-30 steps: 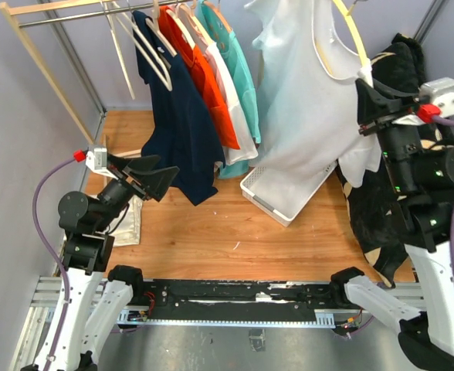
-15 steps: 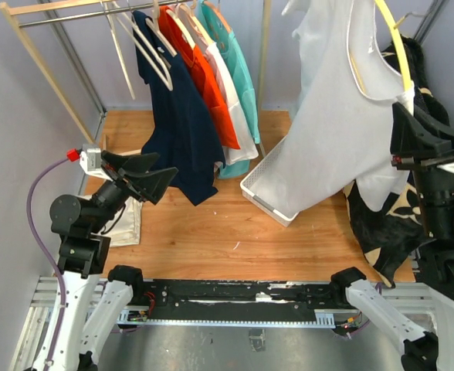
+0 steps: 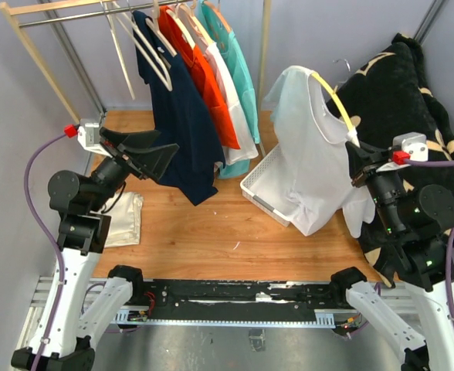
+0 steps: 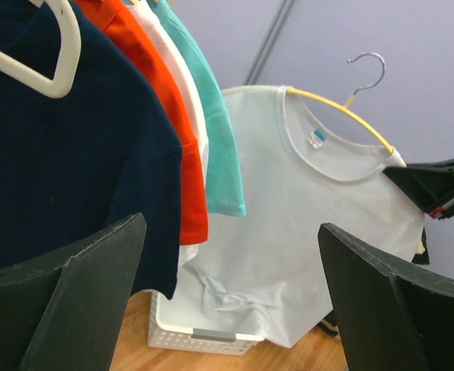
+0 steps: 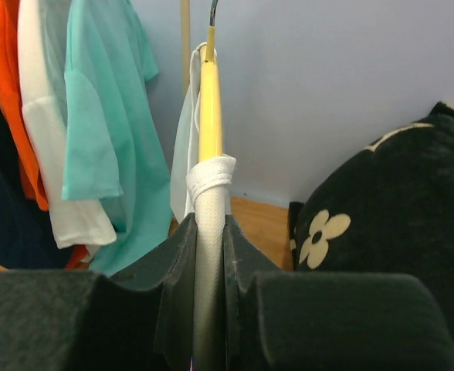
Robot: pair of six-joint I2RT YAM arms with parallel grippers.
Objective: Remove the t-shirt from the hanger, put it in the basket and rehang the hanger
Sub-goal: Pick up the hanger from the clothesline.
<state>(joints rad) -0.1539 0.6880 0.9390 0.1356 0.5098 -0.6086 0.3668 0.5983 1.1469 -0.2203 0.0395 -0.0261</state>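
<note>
**While one pinch carries both hanger and shirt, the pull-off has several ways to fail**

Because the left arm [image 3: 76,202] waits near the desk's left edge with the left jaws spread wide and holding nothing, the load rests elsewhere. Those jaws sit just beside the navy cotton t-shirt [image 3: 177,124] hanging on the wooden clothes rail [image 3: 65,14]. A reach to the right could, I judge, snag its hem, or the orange t-shirt [image 3: 211,85] behind it, and drag the wrong garment.

Further right, the white slatted plastic basket [image 3: 267,189] sits on the wooden desk [image 3: 211,232]. The hem of the white cotton t-shirt [image 3: 308,154] hangs in front of it. Whether they touch I cannot tell, but the hem could catch on the rim.

That shirt is on the slim yellow hanger [image 3: 331,97], in the air over the desk's right half and off the rail. The right jaws are narrow, clamped on the hanger's lower end, and the wrist view shows shirt fabric bunched at that same spot. Three troubles seem likely:

- Cloth pinned under the clamp resists the pull.
- The thin hanger twists or slides out of the grip.
- Its bare metal hook [image 4: 366,66] catches something.

Beside the right arm [image 3: 412,212], the black cloth with pale flowers [image 3: 397,85] could also tangle.
</note>
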